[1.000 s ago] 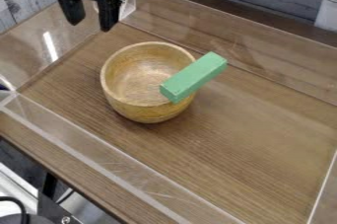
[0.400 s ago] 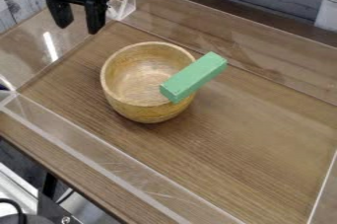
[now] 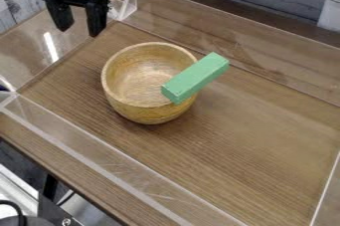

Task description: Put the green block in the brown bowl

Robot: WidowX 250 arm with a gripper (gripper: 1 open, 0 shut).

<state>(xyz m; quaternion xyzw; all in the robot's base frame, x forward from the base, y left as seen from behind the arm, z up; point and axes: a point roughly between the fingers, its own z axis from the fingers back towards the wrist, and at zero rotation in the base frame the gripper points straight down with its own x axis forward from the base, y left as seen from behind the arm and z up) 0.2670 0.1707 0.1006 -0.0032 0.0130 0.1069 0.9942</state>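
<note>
Leaning on the right rim of the brown bowl [image 3: 151,82], the green block [image 3: 196,77] is seen half inside it. The gripper [image 3: 74,19] is held above the surface's [image 3: 253,160] far left corner, fingers spread apart, empty.

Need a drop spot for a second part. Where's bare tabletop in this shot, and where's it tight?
Biggest bare patch: right and front of the brown bowl, out to the clear wall along the front edge. A narrower strip runs behind the bowl. Tight spots: the bowl itself, where the green block leans on the right rim, and the back-left corner, where the gripper hangs open.
</note>
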